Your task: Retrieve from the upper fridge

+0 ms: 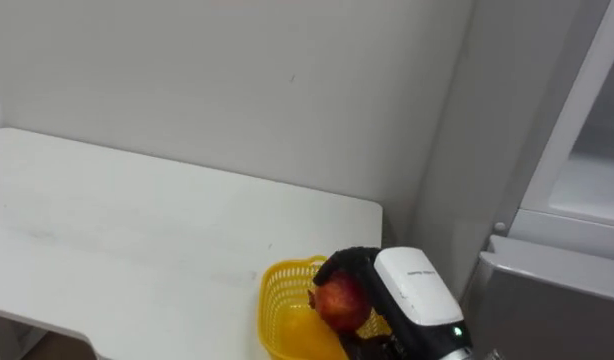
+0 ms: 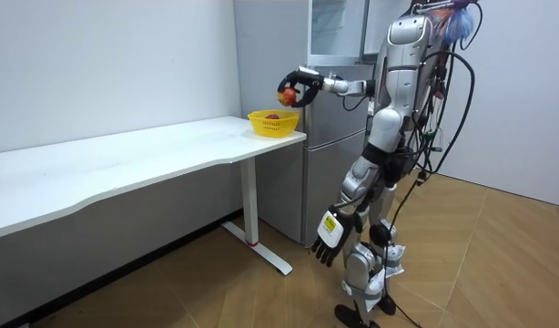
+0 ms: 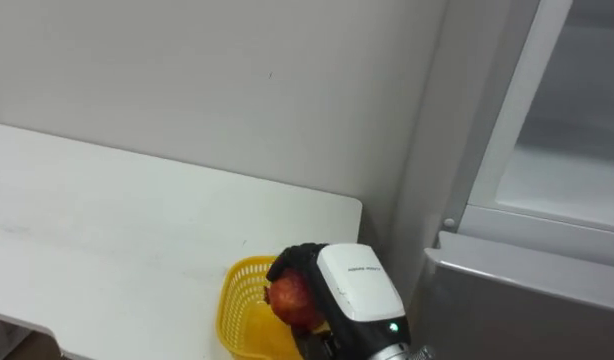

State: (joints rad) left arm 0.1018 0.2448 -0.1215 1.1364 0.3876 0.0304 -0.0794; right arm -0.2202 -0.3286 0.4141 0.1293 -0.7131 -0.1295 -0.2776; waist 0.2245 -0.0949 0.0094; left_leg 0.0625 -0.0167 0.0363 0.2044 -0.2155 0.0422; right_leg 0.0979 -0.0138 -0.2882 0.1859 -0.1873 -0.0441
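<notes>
Left hand (image 2: 328,239): hangs low beside the thigh in the room view, fingers loose and spread, holding nothing.
Right hand (image 1: 412,285): reaches out from the lower right, dark fingers curled round a red pomegranate (image 1: 337,300).
Task item: the pomegranate is clear of the fridge and held in the air, over the near right part of the yellow basket (image 1: 277,300). It is not resting in it.
Basket: sits at the right-hand end of the white surface (image 1: 137,230), near the edge. The room view shows something reddish already inside.
Step in hand: judged to be the lowering and release of the pomegranate into the basket.
Fridge (image 1: 547,290): stands just to the right of the surface, with its upper compartment (image 1: 592,195) open.
Risk, release: the pomegranate hangs close to the basket's near wall. Letting go from this height could bounce it out or off the rim.
Risk, basket: it looks light. A push from the fingers could slide or tip it off the end of the surface.
Risk, contents: dropping onto the item inside could bruise both or roll the pomegranate out.
Risk, door: left open, the upper door may foul the arm on withdrawal.
</notes>
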